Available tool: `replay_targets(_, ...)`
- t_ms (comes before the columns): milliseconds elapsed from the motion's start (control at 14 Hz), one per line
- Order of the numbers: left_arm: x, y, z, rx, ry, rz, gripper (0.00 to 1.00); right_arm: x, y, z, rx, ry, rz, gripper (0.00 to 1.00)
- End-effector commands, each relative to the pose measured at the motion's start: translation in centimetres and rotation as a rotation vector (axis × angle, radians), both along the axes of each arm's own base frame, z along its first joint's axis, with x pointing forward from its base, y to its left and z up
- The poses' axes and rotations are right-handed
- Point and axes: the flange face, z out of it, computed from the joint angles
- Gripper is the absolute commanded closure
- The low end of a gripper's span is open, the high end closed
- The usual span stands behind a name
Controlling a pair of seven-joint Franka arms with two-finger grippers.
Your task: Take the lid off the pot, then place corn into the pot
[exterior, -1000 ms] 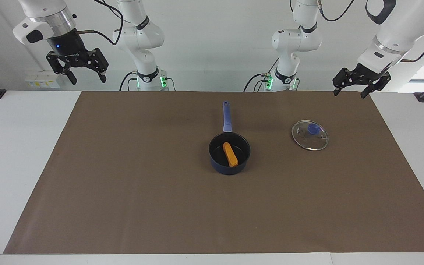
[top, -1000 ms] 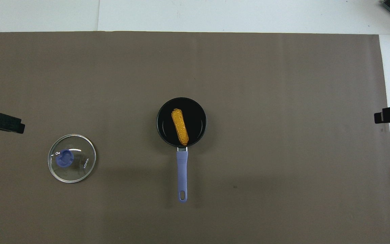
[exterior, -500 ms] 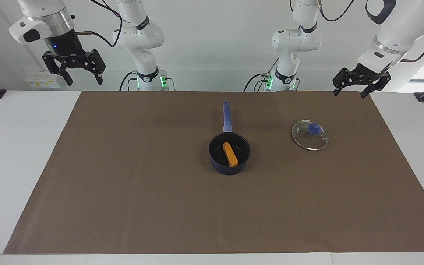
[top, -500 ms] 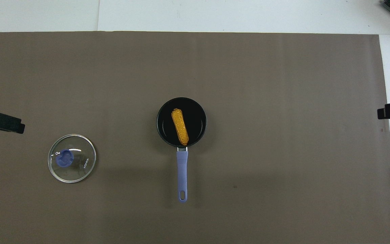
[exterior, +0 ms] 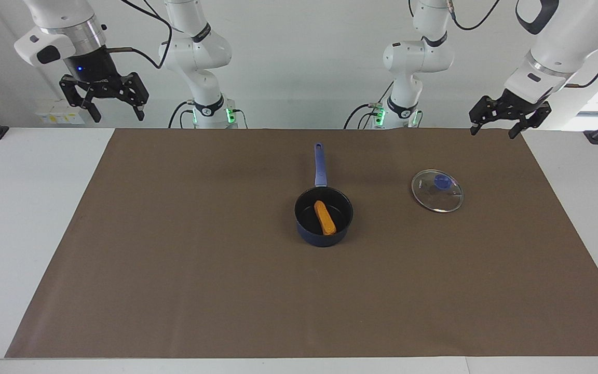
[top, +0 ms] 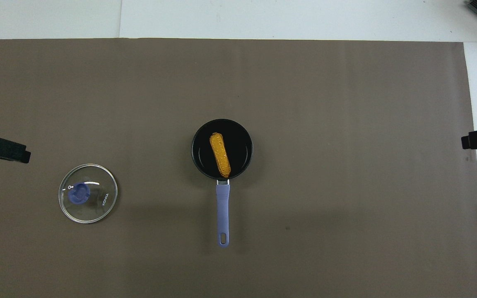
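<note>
Left hand (exterior: 501,123) spread, empty | right hand (exterior: 104,101) spread, empty | corn (exterior: 325,217) in pot (exterior: 304,228) | lid (exterior: 437,190) beside

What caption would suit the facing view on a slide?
Corn lies in the pot, lid beside it; left gripper and right gripper hang open, empty.

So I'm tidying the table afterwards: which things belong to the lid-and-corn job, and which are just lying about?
Job:
dark blue saucepan
orange-yellow corn cob, lying in it
round clear glass lid with blue knob, on the mat

Lying about:
brown mat only
</note>
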Motion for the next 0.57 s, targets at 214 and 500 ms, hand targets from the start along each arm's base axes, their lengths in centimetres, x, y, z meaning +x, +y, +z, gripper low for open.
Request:
replay_targets(214,0.15,-0.12,0.4,0.013,0.01,-0.013,0.0,-0.71,0.64,-0.38,0.002,0.046,0.027,0.0)
replay_targets(500,0.0,-0.11,0.29,0.013,0.013,-0.013,0.0,-0.98,0.61,-0.51,0.004,0.052,0.027,0.0)
